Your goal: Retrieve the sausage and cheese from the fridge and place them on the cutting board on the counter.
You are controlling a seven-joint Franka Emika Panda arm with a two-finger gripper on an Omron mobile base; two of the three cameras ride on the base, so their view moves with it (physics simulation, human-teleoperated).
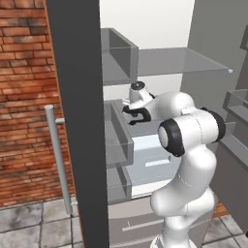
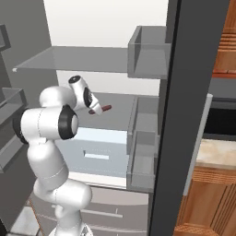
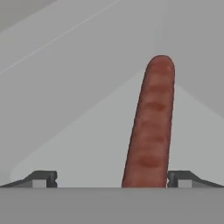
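Note:
The fridge (image 1: 77, 121) stands open, and my arm reaches in over its middle glass shelf (image 2: 117, 103). A reddish-brown sausage (image 3: 151, 127) lies on that shelf, pointing away from the hand. Its near end sits between the tips of my open gripper (image 3: 113, 178), closer to the right fingertip (image 3: 181, 178). From the right base, the sausage (image 2: 104, 109) pokes out just beyond the gripper (image 2: 94, 109). In the left base view the white hand (image 1: 138, 99) hides it. A strip of the counter (image 2: 216, 153) shows at the far right. The cheese and the cutting board are out of view.
A glass shelf (image 1: 179, 60) hangs above the hand, and a pale drawer (image 2: 99, 154) sits below. Door bins (image 2: 145, 60) flank the opening on both doors. The left door carries a silver bar handle (image 1: 58, 160). A brick wall (image 1: 24, 97) lies further left.

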